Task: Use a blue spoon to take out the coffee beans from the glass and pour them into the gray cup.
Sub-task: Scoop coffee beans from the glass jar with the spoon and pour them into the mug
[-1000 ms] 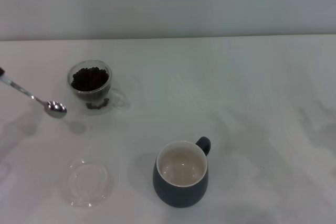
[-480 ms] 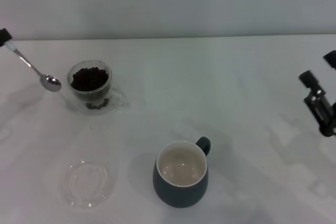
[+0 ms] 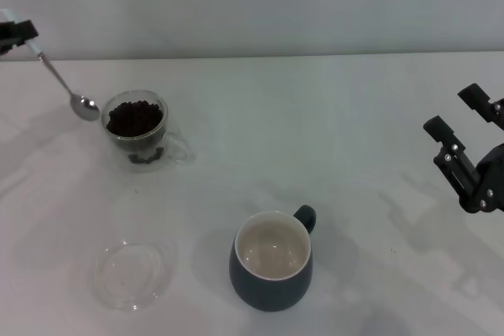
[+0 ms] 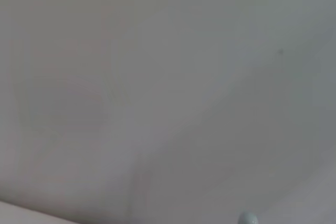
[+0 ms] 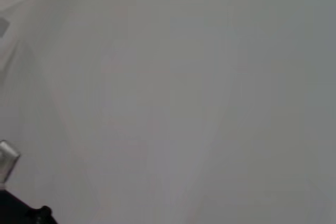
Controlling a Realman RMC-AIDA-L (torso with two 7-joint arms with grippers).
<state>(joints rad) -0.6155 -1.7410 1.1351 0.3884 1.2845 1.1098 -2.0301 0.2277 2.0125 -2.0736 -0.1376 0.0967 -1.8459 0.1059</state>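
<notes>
left gripper (image 3: 17, 35) sits at the far left edge of the head view, raised above the table (image 3: 331, 131), fingers pinched on the handle end of the blue spoon (image 3: 64, 84). spoon hangs tilted, handle up and left, metal bowl down and right, bowl just beside the far left rim of the glass (image 3: 136, 127) and not inside it. spoon bowl looks bare, no beans visible in it. the glass stands upright at far left on the table, handle pointing right and near, filled with the coffee beans (image 3: 134, 117) in a dark heap up near the rim; some beans also show low down through the clear wall. the gray cup (image 3: 272, 261) stands upright near centre, well apart from the glass, to its right and nearer, loop handle pointing far right, cream inside with no beans in it. a flat clear glass saucer (image 3: 132, 275) lies on the table near left, to the left of the gray cup and nearer than the glass, touching neither. right gripper (image 3: 465, 135) is at the right edge of the head view, above the table, fingers spread apart with nothing between them, well clear of both cups. left wrist view shows only pale blank surface with a small pale blue rounded tip at the edge, likely the spoon's handle end (image 4: 248, 217). right wrist view is pale surface plus a dark bit of hardware in one corner, can't identify it.
</notes>
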